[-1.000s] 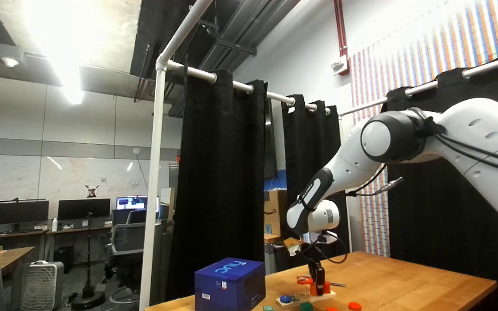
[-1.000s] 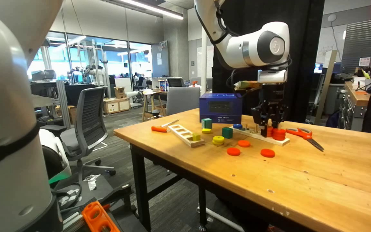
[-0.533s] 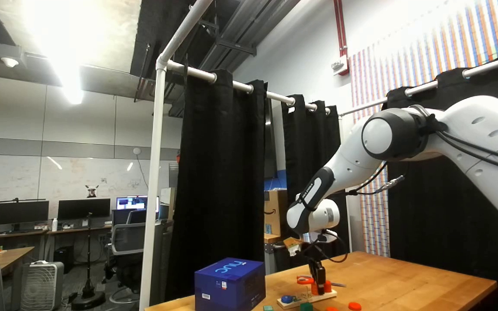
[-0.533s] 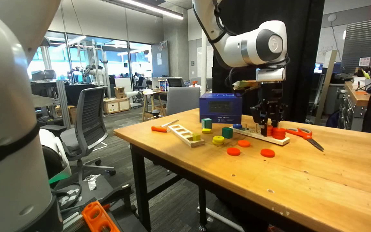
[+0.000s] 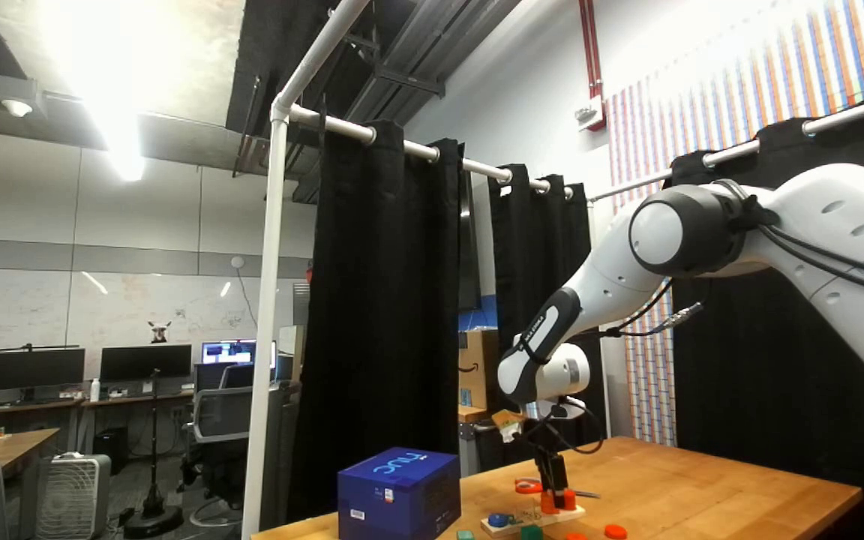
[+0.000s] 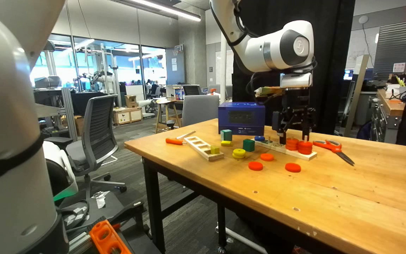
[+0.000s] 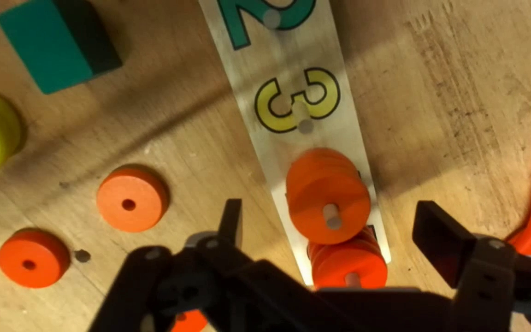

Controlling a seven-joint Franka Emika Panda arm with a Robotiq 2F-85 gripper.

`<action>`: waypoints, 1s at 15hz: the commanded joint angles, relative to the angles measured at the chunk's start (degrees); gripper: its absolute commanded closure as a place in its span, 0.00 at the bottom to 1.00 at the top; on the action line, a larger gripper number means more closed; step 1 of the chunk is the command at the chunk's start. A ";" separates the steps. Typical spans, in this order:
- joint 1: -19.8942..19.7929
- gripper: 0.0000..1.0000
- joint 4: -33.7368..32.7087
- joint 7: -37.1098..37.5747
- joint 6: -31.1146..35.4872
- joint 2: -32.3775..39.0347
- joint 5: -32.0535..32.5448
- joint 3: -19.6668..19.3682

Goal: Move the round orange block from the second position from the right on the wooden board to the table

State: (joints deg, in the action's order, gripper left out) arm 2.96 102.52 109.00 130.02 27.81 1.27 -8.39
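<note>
The wooden board (image 7: 274, 152) lies on the table (image 6: 365, 190), with pegs and painted numbers. On its second peg from the right is a stack of round orange blocks (image 6: 292, 144), its top block (image 7: 309, 207) showing a peg tip through the hole. Beside it, at the end peg, stands another orange stack (image 6: 305, 148). Just above the stacks, my gripper (image 7: 332, 226) stands open, one finger on each side of the board and nothing held. In both exterior views the gripper (image 5: 556, 491) is pointing down over this end of the board.
Loose orange blocks (image 6: 293, 167), a green block (image 6: 248, 145) and yellow blocks (image 6: 239, 153) lie in front of the board. Scissors (image 6: 330, 144) rest close by its right end. Farther left are a wooden tray (image 6: 214, 158) and a blue box (image 6: 241, 123).
The fingers, earlier close together down at the second stack, have spread apart. The gripper has risen slightly. The orange stack stays on its peg.
</note>
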 commanded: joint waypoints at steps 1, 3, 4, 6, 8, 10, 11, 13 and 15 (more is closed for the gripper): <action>0.76 0.00 1.76 1.47 1.27 -2.04 1.30 -0.57; 0.77 0.00 1.72 1.49 1.26 -2.11 1.32 -0.56; 0.79 0.00 1.70 1.52 1.25 -2.14 1.37 -0.58; 0.92 0.27 1.64 1.68 1.10 -2.14 1.70 -0.71; 0.92 0.42 1.70 1.67 1.14 -2.22 1.81 -0.72; 0.90 0.58 1.79 1.68 1.22 -2.28 1.92 -0.74; 0.89 0.65 1.82 1.65 1.25 -2.31 1.95 -0.73; 0.94 0.80 1.90 1.71 1.17 -2.52 2.14 -0.78; 0.98 0.83 2.04 1.73 1.15 -2.78 2.33 -0.78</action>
State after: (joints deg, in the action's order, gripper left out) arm 2.96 102.55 109.00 130.02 27.38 1.85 -8.40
